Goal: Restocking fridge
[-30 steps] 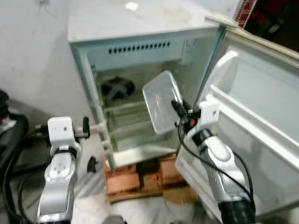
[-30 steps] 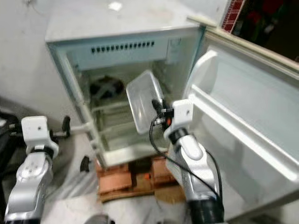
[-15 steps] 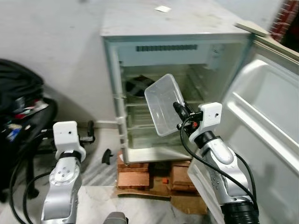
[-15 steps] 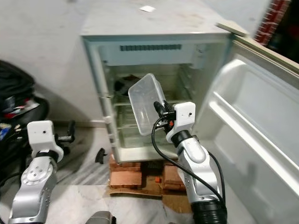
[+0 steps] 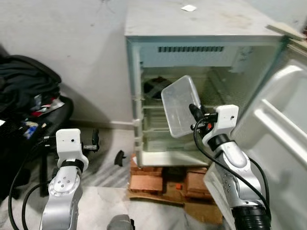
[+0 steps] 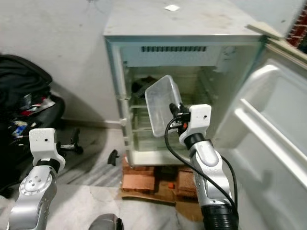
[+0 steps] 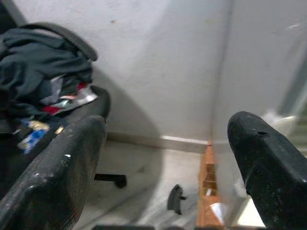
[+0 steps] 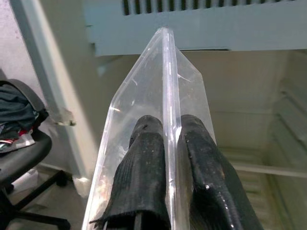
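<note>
A small white fridge (image 5: pixel 201 28) stands against a pale wall with its door (image 5: pixel 283 129) swung wide open on the robot's right; it rests on a stack of reddish bricks (image 5: pixel 148 179) and flattened cardboard (image 5: pixel 201 206) on the marble floor; inside, a vented panel runs across the top and wire shelves (image 6: pixel 144 132) cross the lower cavity, with a dark round shape behind them at the back left; a small white scrap (image 5: pixel 188 7) lies on the fridge's top. The right gripper (image 5: pixel 195 112) is raised in front of the open cavity, its two black fingers (image 8: pixel 144 167) clenched on the rim of a clear plastic container (image 5: pixel 181 105); in the right wrist view one finger lies on each side of the thin transparent wall, pressed close together; the container is held in the air, tilted steeply so that its open side faces up and left, just before the middle shelf level and touching nothing but the fingers. The left gripper (image 7: pixel 163 143) is held beside the fridge's left side, well above the floor; its fingers (image 7: pixel 57 167) are spread wide apart with nothing between them. To the robot's left a black office chair (image 5: pixel 53 112) carries a heap of dark clothes (image 5: pixel 24 86); a small black object (image 5: pixel 119 156) lies on the floor near the bricks.
</note>
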